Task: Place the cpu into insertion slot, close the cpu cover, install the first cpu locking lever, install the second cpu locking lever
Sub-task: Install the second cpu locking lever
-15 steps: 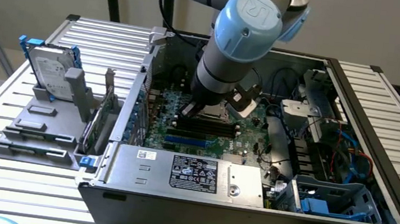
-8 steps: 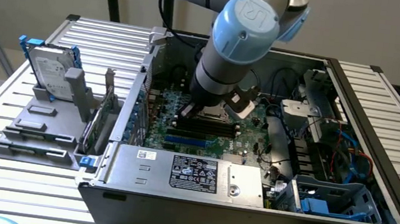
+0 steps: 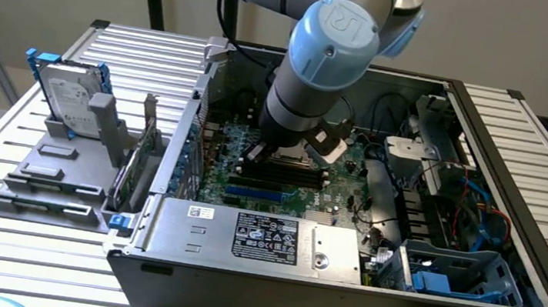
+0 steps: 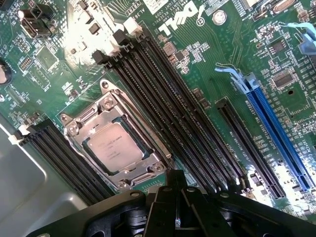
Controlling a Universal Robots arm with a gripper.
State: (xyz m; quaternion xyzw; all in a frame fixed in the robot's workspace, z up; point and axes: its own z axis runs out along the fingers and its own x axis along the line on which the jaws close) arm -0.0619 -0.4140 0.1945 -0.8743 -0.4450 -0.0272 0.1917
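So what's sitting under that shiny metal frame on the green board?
The cpu lies in the insertion slot, its silvery top showing through the cut-out of the closed cpu cover. The chip's edges and the socket contacts beneath are covered.

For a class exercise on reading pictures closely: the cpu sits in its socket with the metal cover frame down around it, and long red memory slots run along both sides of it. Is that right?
Not quite: the colour is wrong. The wrist view shows the cpu seated in the insertion slot with the cpu cover down around it, but the long memory slots on both sides are black, not red.
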